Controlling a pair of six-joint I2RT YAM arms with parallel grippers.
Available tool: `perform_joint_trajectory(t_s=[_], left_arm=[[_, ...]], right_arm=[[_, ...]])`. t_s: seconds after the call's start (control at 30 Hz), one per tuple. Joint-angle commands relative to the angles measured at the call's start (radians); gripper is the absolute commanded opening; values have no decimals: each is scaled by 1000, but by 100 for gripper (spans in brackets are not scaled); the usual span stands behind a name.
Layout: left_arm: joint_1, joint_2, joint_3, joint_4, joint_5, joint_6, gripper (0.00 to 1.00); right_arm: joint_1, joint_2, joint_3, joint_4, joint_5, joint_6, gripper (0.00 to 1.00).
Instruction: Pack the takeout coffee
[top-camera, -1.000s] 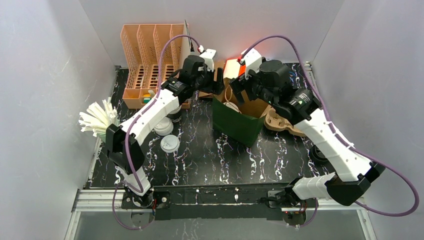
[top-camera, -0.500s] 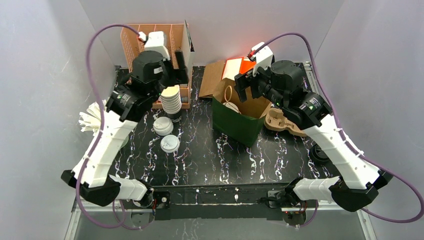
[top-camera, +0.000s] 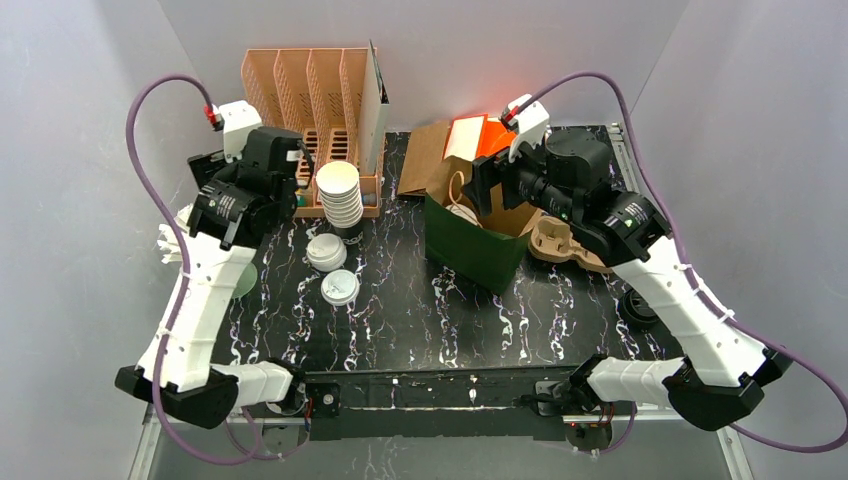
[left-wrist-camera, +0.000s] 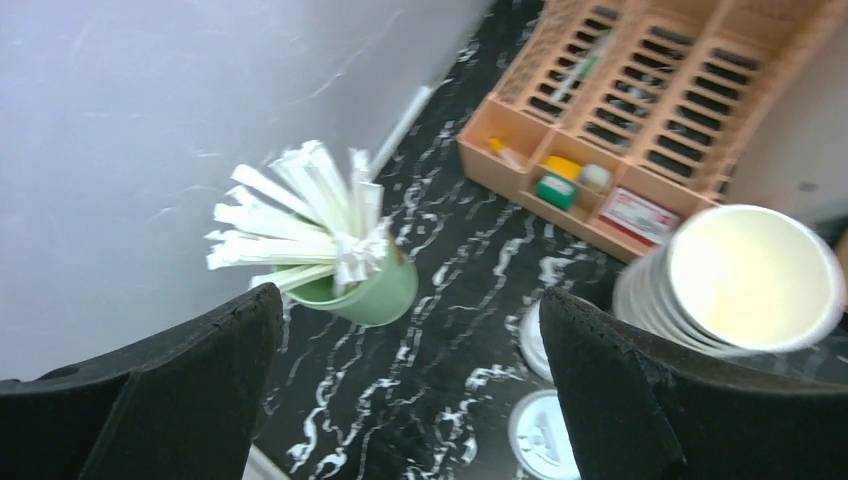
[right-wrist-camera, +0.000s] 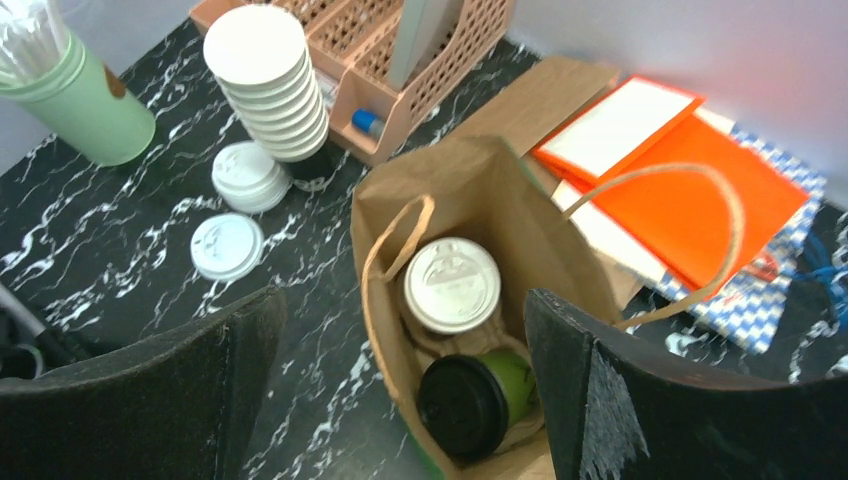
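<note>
The takeout coffee (right-wrist-camera: 452, 285), a white cup with a white lid, stands upright inside the open paper bag (right-wrist-camera: 372, 215), in a cardboard carrier next to a green cup with a black lid (right-wrist-camera: 470, 400). In the top view the coffee (top-camera: 462, 212) shows just inside the green bag (top-camera: 475, 250). My right gripper (right-wrist-camera: 405, 390) is open and empty above the bag's mouth, and it also shows in the top view (top-camera: 497, 185). My left gripper (left-wrist-camera: 410, 400) is open and empty, high over the table's left side between the straw cup and the stack of cups. It also shows in the top view (top-camera: 262, 172).
A tall stack of white cups (top-camera: 340, 195) stands before the orange organizer (top-camera: 300, 100). Two loose lid piles (top-camera: 327, 252) (top-camera: 340, 287) lie near it. A green cup of wrapped straws (left-wrist-camera: 350, 270) stands at the left edge. A spare cardboard carrier (top-camera: 560, 245) and orange folders (right-wrist-camera: 690, 190) flank the bag.
My left arm has swung away from the bag, past the organizer, to the table's left side. My right gripper has drawn back a little above the bag. The coffee has stayed in the bag.
</note>
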Motion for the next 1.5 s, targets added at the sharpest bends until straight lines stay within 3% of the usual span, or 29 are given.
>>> perform_joint_trajectory(t_s=[0.0, 0.13, 0.2, 0.37, 0.47, 0.63, 1.0, 1.17, 1.2, 1.37, 1.47], left_arm=[[127, 15, -66, 45, -16, 77, 98], [289, 20, -180, 208, 89, 73, 98], [391, 91, -179, 214, 126, 43, 98], [519, 215, -160, 188, 120, -58, 98], [524, 246, -160, 153, 104, -160, 81], [526, 245, -241, 303, 144, -148, 59], [531, 328, -192, 320, 90, -170, 42], [534, 338, -201, 312, 57, -182, 41], [534, 341, -202, 309, 52, -183, 37], [535, 321, -183, 302, 69, -178, 0], [535, 305, -114, 230, 92, -210, 0]], right_arm=[[-2, -9, -21, -40, -68, 129, 96], [-2, 38, 19, -105, -116, 208, 95], [-2, 70, 56, -143, -141, 223, 94], [-3, 154, 118, -234, -181, 236, 93], [-2, 199, 152, -276, -211, 236, 92], [-3, 239, 192, -299, -222, 223, 92], [-2, 259, 195, -280, -224, 197, 92], [-3, 251, 179, -270, -221, 189, 92], [-3, 249, 178, -268, -222, 187, 92], [-2, 252, 178, -267, -225, 177, 93], [-3, 255, 177, -265, -225, 174, 93]])
